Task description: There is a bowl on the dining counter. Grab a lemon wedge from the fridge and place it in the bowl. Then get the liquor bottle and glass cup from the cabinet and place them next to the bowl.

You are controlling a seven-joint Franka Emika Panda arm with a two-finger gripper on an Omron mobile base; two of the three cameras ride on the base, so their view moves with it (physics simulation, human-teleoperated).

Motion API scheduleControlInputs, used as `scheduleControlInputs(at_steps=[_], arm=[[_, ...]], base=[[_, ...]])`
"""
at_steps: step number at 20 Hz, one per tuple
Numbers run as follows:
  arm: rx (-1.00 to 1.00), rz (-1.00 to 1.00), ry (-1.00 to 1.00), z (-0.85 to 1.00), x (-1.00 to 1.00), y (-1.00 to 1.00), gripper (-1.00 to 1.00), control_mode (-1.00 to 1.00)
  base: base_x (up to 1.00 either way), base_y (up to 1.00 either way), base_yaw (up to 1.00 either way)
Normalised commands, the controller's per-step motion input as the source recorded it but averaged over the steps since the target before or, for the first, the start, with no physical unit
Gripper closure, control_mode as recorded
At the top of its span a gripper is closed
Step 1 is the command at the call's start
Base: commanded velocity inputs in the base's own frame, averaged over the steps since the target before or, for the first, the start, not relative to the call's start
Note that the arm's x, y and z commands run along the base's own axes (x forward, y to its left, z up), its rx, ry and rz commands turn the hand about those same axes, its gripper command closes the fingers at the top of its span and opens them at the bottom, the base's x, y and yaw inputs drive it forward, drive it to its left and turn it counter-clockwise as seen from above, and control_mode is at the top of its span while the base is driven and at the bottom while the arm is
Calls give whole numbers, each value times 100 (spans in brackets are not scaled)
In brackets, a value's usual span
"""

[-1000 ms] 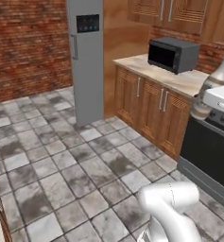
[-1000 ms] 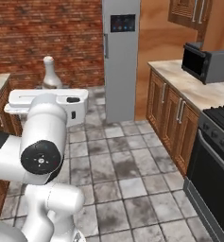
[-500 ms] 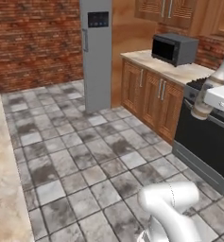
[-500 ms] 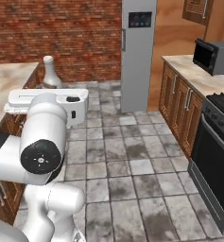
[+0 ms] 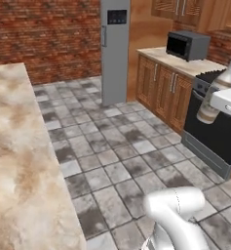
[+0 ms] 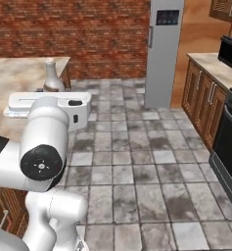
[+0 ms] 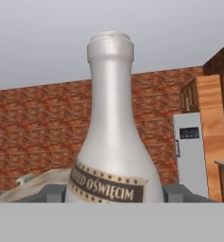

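Marble-topped counter point(image 5: 19, 161) runs along the left, near to far, a few small pale things on it in the hand view. Grey tiled floor point(image 5: 122, 146) in the middle. Brick wall point(image 5: 44, 34) at the far end. Tall steel fridge point(image 5: 116, 49) stands against that far side, door shut, dark panel near its top. Right of it, wooden lower cabinets point(image 5: 161, 90) with a pale top, a black microwave point(image 5: 185, 45) on it. Further right, a dark oven point(image 5: 214, 132) front.

Liquor bottle point(image 5: 215, 95): pale, long neck, dark label band reading "OŚWIĘCIM" in the hand view point(image 7: 111, 142). Upright, off the ground, carried at the end of the white arm point(image 6: 44, 142), above the oven front in the left base view; beside the counter's edge in the right base view point(image 6: 51, 78).

Fingers point(image 7: 52, 194): grey blocks flank the bottle's body on either side at label height, grasping it, jaws wide around its belly.
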Motion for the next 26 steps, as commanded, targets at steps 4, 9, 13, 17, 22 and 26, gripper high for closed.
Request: scheduleControlInputs(at_steps=[4,9,13,17,22,26], arm=[[0,0,0,0,0,0,100,100],[0,0,0,0,0,0,100,100],[0,0,0,0,0,0,100,100],[0,0,0,0,0,0,100,100],[0,0,0,0,0,0,100,100],[0,0,0,0,0,0,100,100]], base=[[-100,39,18],[-100,39,18],[-100,39,16],[-100,40,13],[-100,41,10],[-100,43,8]])
